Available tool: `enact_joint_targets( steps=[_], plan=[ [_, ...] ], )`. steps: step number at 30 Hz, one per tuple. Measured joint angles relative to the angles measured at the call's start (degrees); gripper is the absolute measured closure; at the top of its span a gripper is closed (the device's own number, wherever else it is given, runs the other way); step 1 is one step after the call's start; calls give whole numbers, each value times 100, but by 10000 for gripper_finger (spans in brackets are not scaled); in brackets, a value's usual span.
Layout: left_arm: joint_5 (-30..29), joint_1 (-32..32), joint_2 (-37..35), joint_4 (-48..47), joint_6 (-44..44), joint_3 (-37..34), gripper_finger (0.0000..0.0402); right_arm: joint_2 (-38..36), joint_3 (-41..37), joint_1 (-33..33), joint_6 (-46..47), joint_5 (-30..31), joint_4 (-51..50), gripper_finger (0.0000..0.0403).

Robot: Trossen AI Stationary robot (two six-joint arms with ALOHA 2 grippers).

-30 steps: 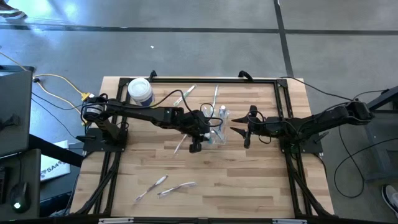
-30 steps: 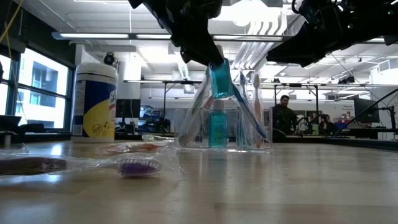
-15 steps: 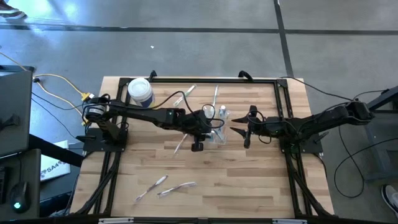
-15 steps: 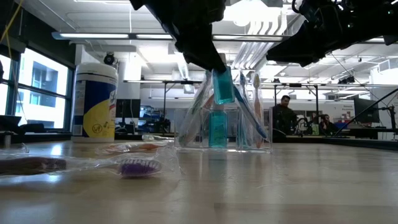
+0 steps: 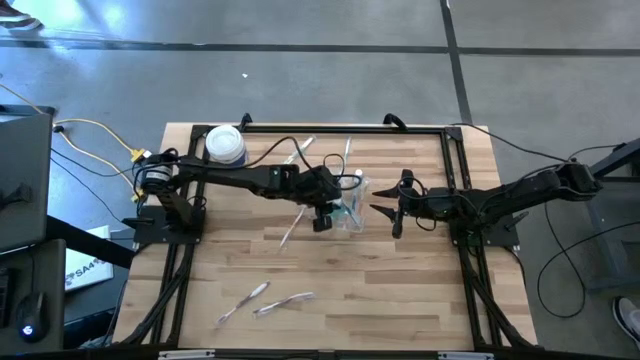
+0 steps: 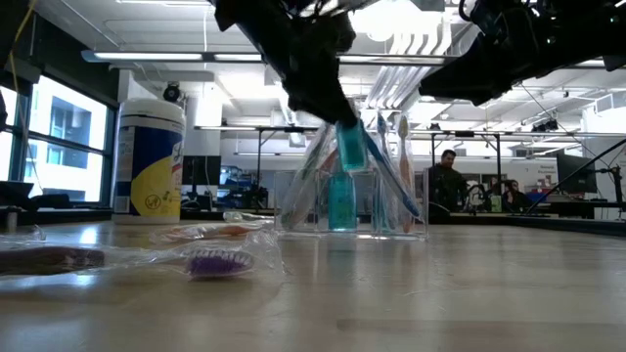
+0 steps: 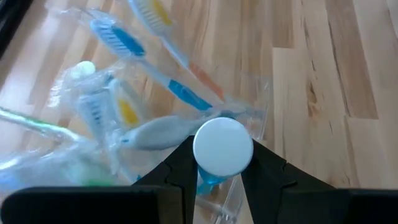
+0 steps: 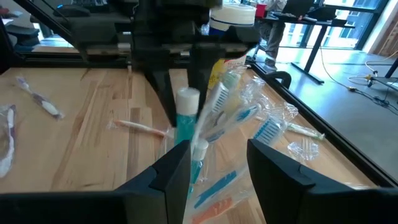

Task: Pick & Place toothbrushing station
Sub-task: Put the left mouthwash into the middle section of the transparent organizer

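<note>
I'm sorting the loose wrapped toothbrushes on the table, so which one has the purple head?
The wrapped toothbrush nearest the low camera, lying flat in clear wrap, has purple bristles. The wrapped one behind it looks orange instead.

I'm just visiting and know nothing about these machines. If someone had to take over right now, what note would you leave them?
Left tool: shut on a small teal bottle with a white cap, held just above the clear toothbrush holder at mid-table.
Right tool: hovering beside the holder, nothing between its fingers.
Done: several toothbrushes already stand in the holder, with another teal bottle.
Left: set the held bottle in; wrapped toothbrushes still lie on the table near the front edge.
</note>
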Motion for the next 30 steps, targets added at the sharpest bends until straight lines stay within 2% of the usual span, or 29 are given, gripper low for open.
enact_joint_targets(
  steps=[15,30],
  plan=[
    [451,-2,105,-133,-198,-11,310,0,0,-1,0,-2,-44,252],
    [417,-2,171,-611,-240,-11,310,0,0,1,44,-9,-38,252]
  ],
)
